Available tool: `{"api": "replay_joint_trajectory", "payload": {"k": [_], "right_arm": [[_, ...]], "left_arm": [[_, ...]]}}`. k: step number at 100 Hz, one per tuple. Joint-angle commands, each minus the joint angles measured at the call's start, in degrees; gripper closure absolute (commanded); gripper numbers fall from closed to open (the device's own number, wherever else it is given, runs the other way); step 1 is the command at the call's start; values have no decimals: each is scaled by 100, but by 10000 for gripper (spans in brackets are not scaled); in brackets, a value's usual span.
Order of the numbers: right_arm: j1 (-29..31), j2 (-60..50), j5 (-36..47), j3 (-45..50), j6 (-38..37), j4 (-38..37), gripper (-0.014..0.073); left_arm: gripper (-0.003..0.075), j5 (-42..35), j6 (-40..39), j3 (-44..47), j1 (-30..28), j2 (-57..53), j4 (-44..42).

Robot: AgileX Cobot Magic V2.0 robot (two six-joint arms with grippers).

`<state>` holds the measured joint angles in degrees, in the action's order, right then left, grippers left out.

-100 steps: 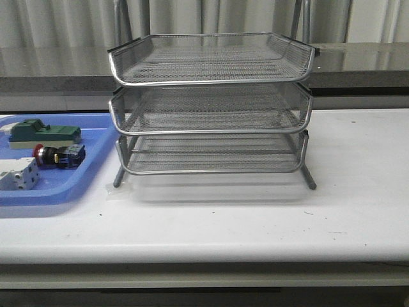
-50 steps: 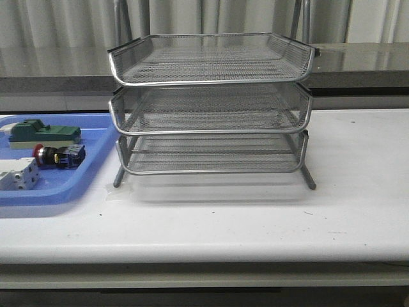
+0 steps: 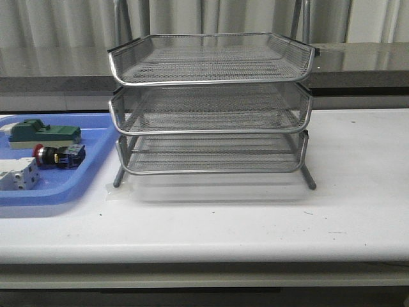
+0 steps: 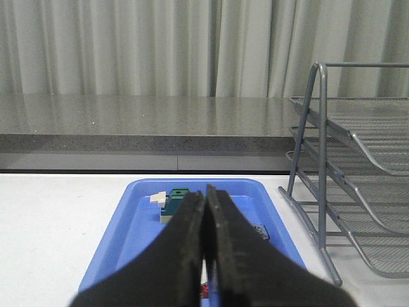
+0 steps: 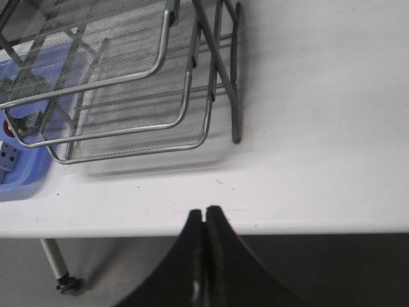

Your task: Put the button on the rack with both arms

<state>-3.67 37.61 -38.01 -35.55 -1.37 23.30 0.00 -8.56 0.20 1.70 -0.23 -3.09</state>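
Both grippers are closed on nothing. Left gripper (image 4: 206, 246) has its fingers pressed together above the near end of the blue tray (image 4: 137, 233), with the rack (image 4: 348, 185) off to one side. Right gripper (image 5: 204, 249), fingers touching, hangs just off the table's (image 5: 307, 147) front edge, near the rack's right front leg. On the table, the button (image 3: 59, 155) lies on its side in the tray at the left edge, between a green block (image 3: 43, 133) and a white block (image 3: 18, 174), beside the rack's lowest tier.
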Motion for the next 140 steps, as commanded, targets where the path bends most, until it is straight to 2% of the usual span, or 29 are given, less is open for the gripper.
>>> {"api": "replay_joint_trajectory", "payload": {"k": [1, 13, 20, 30, 37, 58, 79, 94, 106, 117, 140], "right_arm": [[41, 344, 456, -205, 35, 463, 603], [41, 705, 625, -205, 40, 811, 517], [36, 925, 745, -205, 40, 882, 420], [30, 1228, 935, -205, 40, 1086, 232], [30, 1453, 1083, -205, 40, 1272, 153], [-11, 2272, 1490, -205, 397, 1984, 150], [-427, 3154, 1938, -281, 1826, 3509, 150], [-587, 3781, 1888, -597, 2894, 4591, 150], [-599, 4252, 1786, -888, 3537, 5175, 150], [-599, 4596, 1699, -1122, 3896, 5484, 150], [-599, 5247, 1396, -1610, 4113, 5648, 150]], "left_arm": [[741, -476, -45, 191, -13, -183, 58], [741, -476, -45, 191, -13, -183, 58], [741, -476, -45, 191, -13, -183, 58], [741, -476, -45, 191, -13, -183, 58], [741, -476, -45, 191, -13, -183, 58], [741, -476, -45, 191, -13, -183, 58], [741, -476, -45, 191, -13, -183, 58], [741, -476, -45, 191, -13, -183, 58], [741, -476, -45, 191, -13, -183, 58], [741, -476, -45, 191, -13, -183, 58], [741, -476, -45, 191, -13, -183, 58]]}}
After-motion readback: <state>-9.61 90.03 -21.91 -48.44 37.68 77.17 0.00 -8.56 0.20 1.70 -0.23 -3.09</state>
